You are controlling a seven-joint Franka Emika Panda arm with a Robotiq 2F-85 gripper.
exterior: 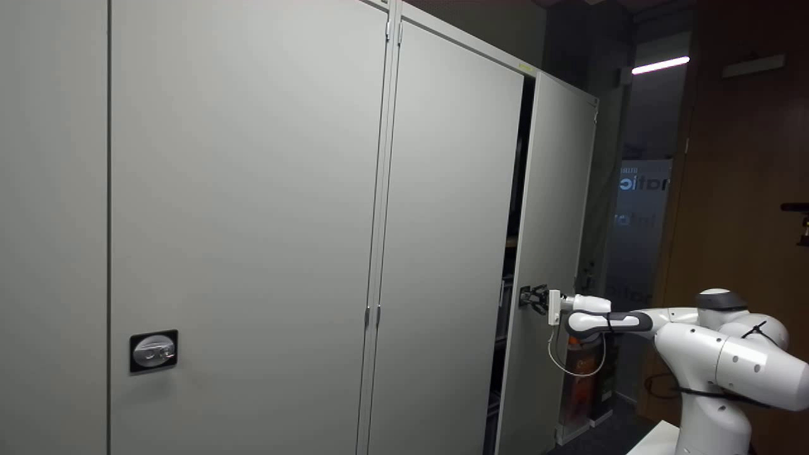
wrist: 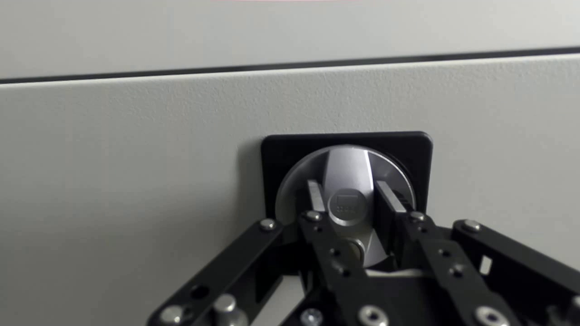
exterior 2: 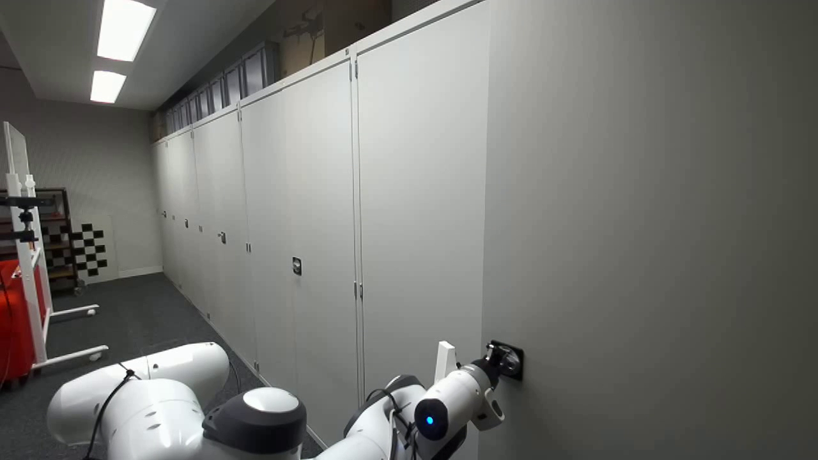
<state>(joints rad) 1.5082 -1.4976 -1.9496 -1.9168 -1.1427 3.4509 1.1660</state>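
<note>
Handle (wrist: 348, 206) of the ajar cabinet door (exterior: 556, 189), pinched in the gripper (wrist: 347, 188) across its raised ridge (wrist: 349, 170), likely for the firm purchase of opposing sides.

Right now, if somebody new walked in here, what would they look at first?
Probably the big white robot arm, stretched out to a tall grey cabinet door that stands ajar, with a dark gap along its edge in an exterior view. Just right of centre in the wrist view, the gripper straddles a silver handle on a black plate. Bright ceiling lights also shine at the top left of an exterior view.
</note>
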